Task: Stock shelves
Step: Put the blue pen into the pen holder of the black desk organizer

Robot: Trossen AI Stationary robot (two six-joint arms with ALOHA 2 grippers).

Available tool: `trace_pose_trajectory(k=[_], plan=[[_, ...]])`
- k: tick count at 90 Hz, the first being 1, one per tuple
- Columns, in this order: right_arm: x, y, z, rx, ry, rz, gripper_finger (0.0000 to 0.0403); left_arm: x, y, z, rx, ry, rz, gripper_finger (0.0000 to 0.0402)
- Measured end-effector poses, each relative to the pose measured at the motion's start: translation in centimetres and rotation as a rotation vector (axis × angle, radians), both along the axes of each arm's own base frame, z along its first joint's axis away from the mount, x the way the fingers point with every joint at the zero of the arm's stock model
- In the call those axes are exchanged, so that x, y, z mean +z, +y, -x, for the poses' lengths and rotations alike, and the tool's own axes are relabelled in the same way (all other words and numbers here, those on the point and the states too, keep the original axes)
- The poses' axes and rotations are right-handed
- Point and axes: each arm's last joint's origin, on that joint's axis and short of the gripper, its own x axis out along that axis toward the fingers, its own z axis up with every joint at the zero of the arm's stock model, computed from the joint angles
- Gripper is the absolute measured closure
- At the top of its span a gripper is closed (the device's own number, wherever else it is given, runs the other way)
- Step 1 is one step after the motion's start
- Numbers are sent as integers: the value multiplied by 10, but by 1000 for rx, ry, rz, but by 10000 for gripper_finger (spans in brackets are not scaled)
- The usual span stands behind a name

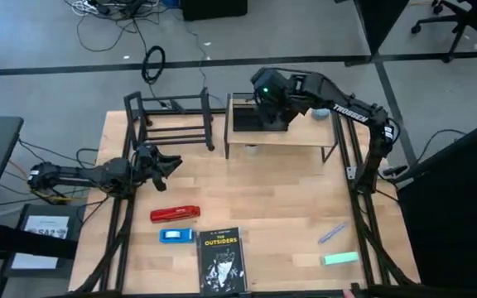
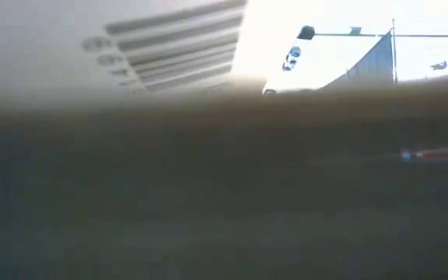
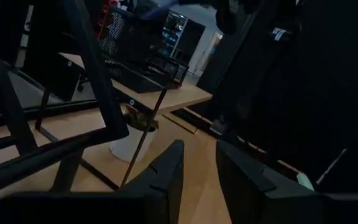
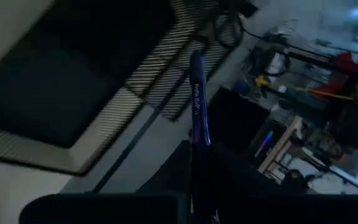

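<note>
Overhead, the right gripper (image 4: 199,163) clenches a slim blue pen (image 4: 197,106) above the black mesh organizer tray (image 1: 259,122); the left gripper (image 3: 197,163), released, faces the black tube-frame rack (image 1: 172,116).

Both arms are dark, jointed units. The right arm (image 1: 350,116) carries white "TROSSEN" lettering and a green indicator light near its wrist. The left arm (image 1: 81,175) shows yellow cabling at its base.

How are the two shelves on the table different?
The black rack is only open metal tubes with nothing seen on it; the wood-top shelf has a solid light plank with a black mesh tray on it. The right tool hovers over the wood-top shelf; the left tool sits near the black rack. Both stand at the table's far edge.
</note>
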Motion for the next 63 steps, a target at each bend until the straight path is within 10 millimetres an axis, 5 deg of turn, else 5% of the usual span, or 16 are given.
trace_pose_trajectory(k=[24,63], plan=[[-1,-27,10,-74,-11,-18,392,0,0,0,0,-3,0,326],[3,-32,6,-39,-113,-54,378,0,0,0,4,-2,-1,326]])
